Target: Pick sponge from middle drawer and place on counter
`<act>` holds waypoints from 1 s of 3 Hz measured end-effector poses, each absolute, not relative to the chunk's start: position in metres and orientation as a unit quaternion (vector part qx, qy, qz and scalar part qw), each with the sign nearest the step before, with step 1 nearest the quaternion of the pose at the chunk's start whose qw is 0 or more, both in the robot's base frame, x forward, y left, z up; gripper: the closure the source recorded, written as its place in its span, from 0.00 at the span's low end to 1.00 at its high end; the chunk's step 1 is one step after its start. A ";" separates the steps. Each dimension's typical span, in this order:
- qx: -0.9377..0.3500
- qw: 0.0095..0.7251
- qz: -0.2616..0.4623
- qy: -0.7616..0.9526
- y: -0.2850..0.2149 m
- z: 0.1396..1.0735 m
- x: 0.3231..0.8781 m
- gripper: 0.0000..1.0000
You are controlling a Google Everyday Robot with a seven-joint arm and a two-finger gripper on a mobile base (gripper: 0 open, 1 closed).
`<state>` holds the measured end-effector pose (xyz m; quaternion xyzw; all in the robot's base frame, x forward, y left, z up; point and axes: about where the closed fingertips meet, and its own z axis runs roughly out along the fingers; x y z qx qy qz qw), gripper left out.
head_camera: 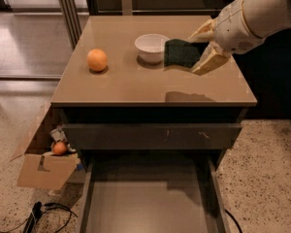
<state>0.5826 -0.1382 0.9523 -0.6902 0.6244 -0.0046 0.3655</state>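
Note:
My gripper (pixel 200 50) is shut on the sponge (pixel 180 53), its dark green face towards the camera. It holds the sponge in the air above the right part of the tan counter (pixel 136 84), just right of the white bowl; the sponge's shadow falls on the counter below. The arm comes in from the upper right. The middle drawer (pixel 145 205) stands pulled out at the bottom of the view, and its grey floor is bare.
A white bowl (pixel 150 46) and an orange (pixel 97 60) sit on the counter. The dark drawer front (pixel 150 136) above the open drawer is closed. A cardboard box (pixel 43 166) with another orange and a cable lie on the floor at left.

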 end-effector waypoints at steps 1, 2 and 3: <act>-0.694 0.348 0.017 0.630 -0.141 0.945 0.615 1.00; -0.692 0.339 0.045 0.635 -0.144 0.925 0.638 1.00; -0.690 0.334 0.066 0.639 -0.147 0.907 0.651 1.00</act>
